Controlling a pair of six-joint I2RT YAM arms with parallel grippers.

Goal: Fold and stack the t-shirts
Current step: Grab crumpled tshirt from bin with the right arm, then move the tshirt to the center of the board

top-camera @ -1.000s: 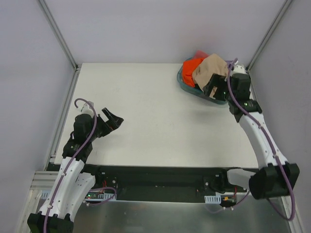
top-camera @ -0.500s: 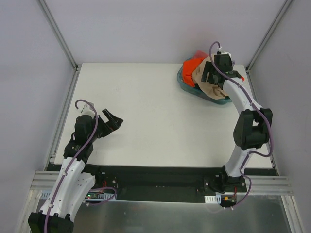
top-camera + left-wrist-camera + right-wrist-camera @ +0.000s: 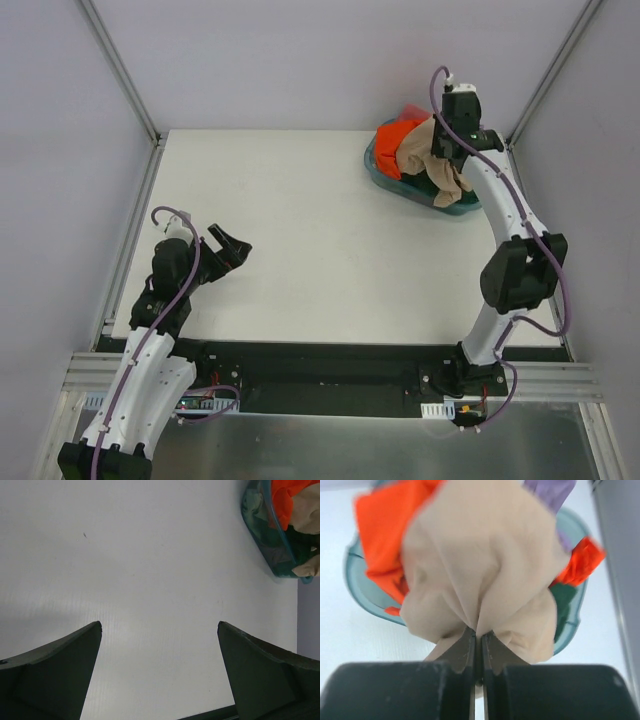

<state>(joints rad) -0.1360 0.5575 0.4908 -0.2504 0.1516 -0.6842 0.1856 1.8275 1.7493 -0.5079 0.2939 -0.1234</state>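
Observation:
A teal basin point(image 3: 388, 184) at the table's far right holds a heap of t-shirts. My right gripper point(image 3: 440, 155) is above it, shut on a bunched fold of the tan-beige t-shirt point(image 3: 415, 152). In the right wrist view the two jaws point(image 3: 479, 632) meet on the tan cloth point(image 3: 480, 565), which bulges out to both sides. Around it lie an orange t-shirt point(image 3: 382, 525), a lilac one point(image 3: 547, 490) and a dark green one point(image 3: 563, 600). My left gripper point(image 3: 232, 246) hovers at the near left, open and empty point(image 3: 160, 625).
The white table point(image 3: 290, 230) is bounded by metal rails at the left point(image 3: 135, 230) and grey walls on three sides. The basin point(image 3: 265, 537) sits close to the right wall. The arm bases stand along the near black edge point(image 3: 320, 355).
My right arm has swung in over the basin, and its gripper has gone from open to shut on the tan t-shirt, pulling it into a bunch. The left arm has not moved.

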